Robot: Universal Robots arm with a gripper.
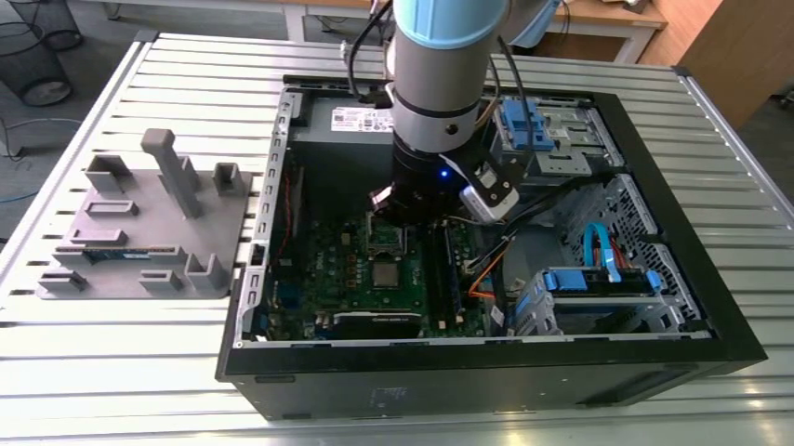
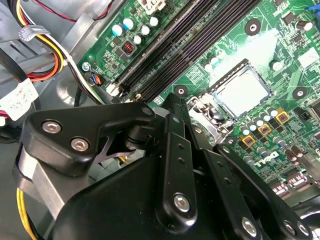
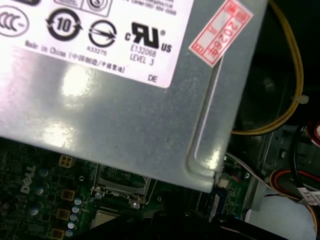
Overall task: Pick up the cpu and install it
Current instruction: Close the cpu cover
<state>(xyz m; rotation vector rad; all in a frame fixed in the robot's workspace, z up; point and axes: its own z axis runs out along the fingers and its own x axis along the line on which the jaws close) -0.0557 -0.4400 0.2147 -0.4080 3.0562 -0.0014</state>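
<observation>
Cpu [image 2: 243,91] on mobo [image 2: 235,37], hand [image 1: 403,219] near, partly hidden

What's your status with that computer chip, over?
Gripper hovering over motherboard. Cpu lying in socket, not held. Grey box close beside arm.

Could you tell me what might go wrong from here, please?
The chip sits on the board seemingly unclamped, its frame open, so a bump may shift it. The hand hangs low beside that frame; a sideways move could knock it. Loose wires lie close beside the hand and might snag.
</observation>
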